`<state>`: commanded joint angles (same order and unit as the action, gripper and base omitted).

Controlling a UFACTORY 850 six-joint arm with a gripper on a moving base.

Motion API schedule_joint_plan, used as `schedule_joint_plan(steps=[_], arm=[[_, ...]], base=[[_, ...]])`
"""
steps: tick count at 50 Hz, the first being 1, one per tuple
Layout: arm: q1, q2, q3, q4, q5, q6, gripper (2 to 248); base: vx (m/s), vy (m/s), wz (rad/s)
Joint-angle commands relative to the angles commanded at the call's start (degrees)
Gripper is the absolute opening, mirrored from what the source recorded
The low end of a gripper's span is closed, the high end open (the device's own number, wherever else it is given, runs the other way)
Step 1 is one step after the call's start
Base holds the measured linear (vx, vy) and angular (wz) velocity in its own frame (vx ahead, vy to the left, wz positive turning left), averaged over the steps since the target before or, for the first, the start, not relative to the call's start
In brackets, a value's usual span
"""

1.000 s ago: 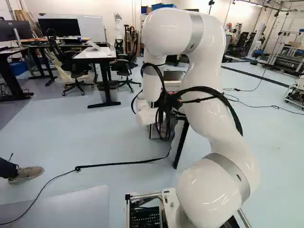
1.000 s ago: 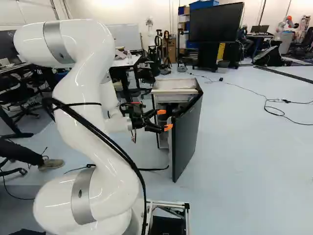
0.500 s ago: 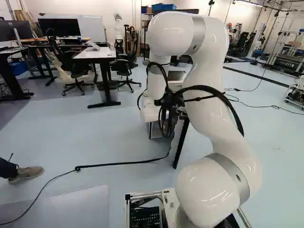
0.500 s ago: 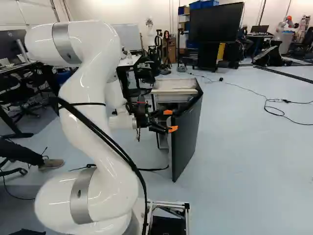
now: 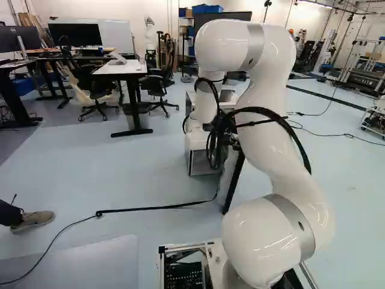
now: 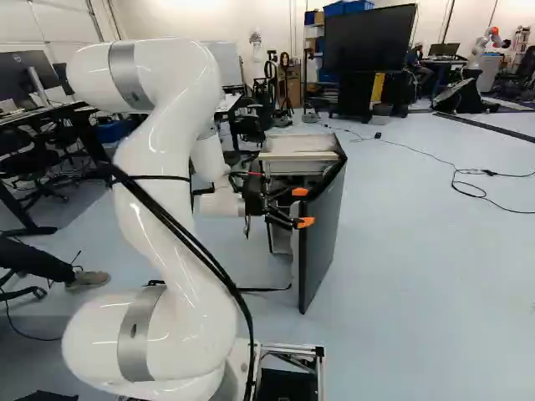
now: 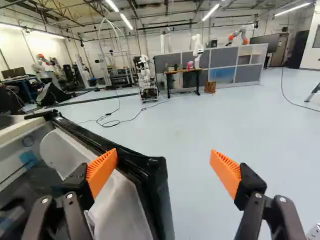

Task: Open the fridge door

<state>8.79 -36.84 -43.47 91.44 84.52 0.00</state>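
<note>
The fridge (image 6: 298, 144) stands ahead of the arm in the right base view, its door (image 6: 324, 238) ajar with the dark outer face toward the right. My gripper (image 6: 303, 207) is at the door's near top corner. In the wrist view the gripper (image 7: 164, 160) has its fingers wide apart. One orange pad (image 7: 101, 172) is on the inner side, at the black top edge of the door (image 7: 145, 167), seemingly against it; the other is beyond the outer face, over floor. The white inner liner (image 7: 117, 205) shows beside the first finger. The arm hides much of the fridge in the left base view.
A desk (image 5: 120, 69) and office chairs stand back left in the left base view. A person's foot (image 5: 33, 220) is at the left. A cable (image 5: 156, 208) runs over the floor. Another robot (image 7: 145, 77) and grey partitions (image 7: 222, 65) stand far off.
The arm has carried the gripper rightward across the door's top corner. In the last half second the door's free edge has swung slightly outward. The base has stayed put.
</note>
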Motion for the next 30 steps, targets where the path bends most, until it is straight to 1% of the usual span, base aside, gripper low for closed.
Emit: schedule_joint_plan(steps=[30], arm=[[-8.30, -1.52, -3.53, 2.61, -2.05, 0.00, 247]], base=[[0.000, 0.000, 0.000]])
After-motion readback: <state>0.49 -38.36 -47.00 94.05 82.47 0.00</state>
